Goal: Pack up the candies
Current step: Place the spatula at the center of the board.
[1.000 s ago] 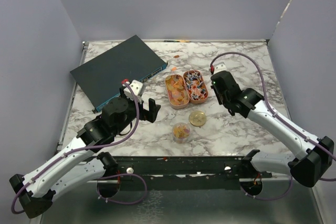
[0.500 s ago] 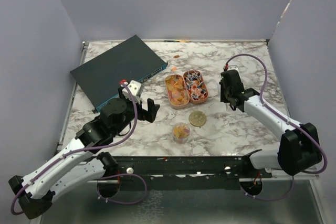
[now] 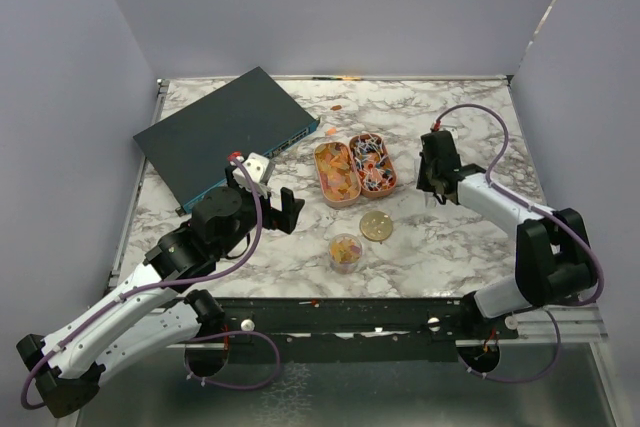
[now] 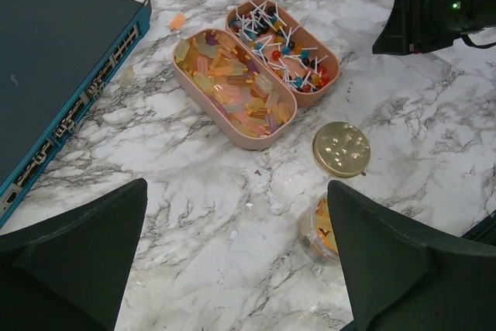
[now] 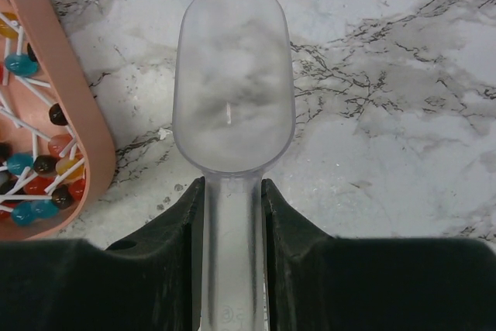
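Orange-yellow candies (image 3: 337,171) fill the left peach tray (image 3: 349,200); mixed candies (image 3: 372,161) fill the right one. Both heaps also show in the left wrist view, orange-yellow (image 4: 232,87) and mixed (image 4: 283,44). A small clear jar (image 3: 345,251) holding a few orange candies stands near the front, beside the gold lid (image 3: 376,225). My right gripper (image 3: 437,172) is right of the trays, shut on the handle of an empty clear scoop (image 5: 232,98) low over the table. My left gripper (image 3: 268,195) is open and empty, left of the jar (image 4: 319,226).
A dark blue network switch (image 3: 225,137) lies at the back left. A few loose candies (image 3: 331,131) lie on the marble behind the trays. Grey walls close the back and both sides. The tray rim (image 5: 77,137) is just left of the scoop.
My right gripper has shifted a little right, away from the trays, and turned, with its arm folding back toward its base. The left arm has not moved.
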You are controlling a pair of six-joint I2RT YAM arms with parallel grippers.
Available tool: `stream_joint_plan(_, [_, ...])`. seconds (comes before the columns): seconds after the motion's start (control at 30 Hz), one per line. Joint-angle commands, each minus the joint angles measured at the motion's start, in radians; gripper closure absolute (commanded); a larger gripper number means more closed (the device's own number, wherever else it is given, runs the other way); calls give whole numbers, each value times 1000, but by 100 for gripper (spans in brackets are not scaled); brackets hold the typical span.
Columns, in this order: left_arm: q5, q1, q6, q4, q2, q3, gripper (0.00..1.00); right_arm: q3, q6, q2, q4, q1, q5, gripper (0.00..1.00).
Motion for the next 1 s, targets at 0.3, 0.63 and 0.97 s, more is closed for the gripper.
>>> stream_joint_plan(0.3, [-12,5,12,-9,8,-7,1,-6,50,82,51,-51,-64,67])
stream_joint_plan(0.63, [-2,5,14,-8,9,-4,1,-2,38,5,4,-51,-73,36])
stream_joint_plan(0.97, [2,5,15,-7,5,-3,1,4,-18,-165,-77,-32,-185,23])
